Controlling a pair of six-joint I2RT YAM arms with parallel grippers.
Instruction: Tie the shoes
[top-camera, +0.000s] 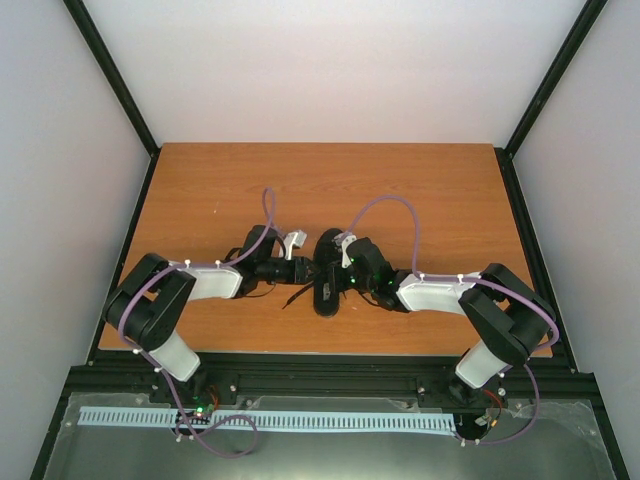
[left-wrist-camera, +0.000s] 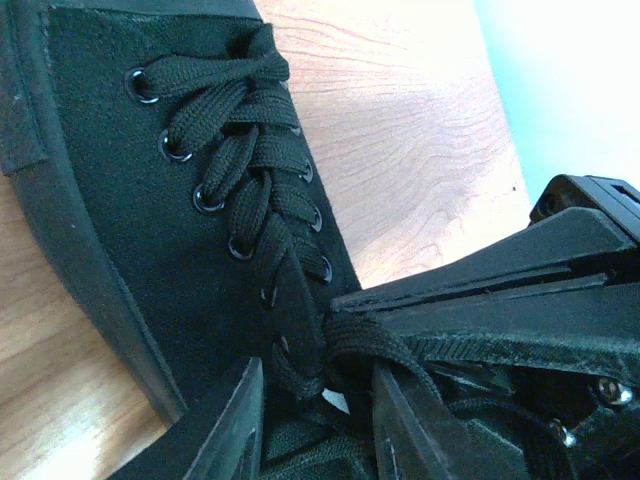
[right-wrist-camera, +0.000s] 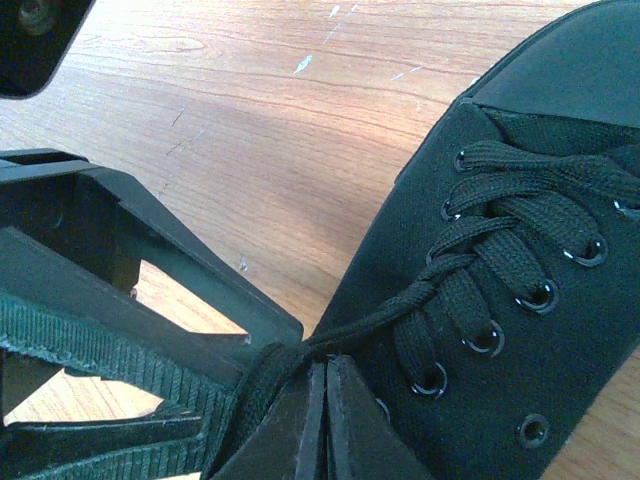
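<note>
Top cam: sneaker (top-camera: 327, 285) toward table (top-camera: 200, 190) 6 o'clock, jaws at it. R wrist: right claw (right-wrist-camera: 318, 372) pinched on lace (right-wrist-camera: 400, 305). L wrist: left claw (left-wrist-camera: 315, 378) apart, prob. straddling lace.

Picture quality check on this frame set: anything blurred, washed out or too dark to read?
Top external view: evenly lit, but the black sneaker reads as a dark blob, no lace detail. Left wrist view: laces sharp, upper right corner washed out pale. Right wrist view: weave crisp, eyelets glint, a soft shadow lies on the table beside the sneaker.
</note>
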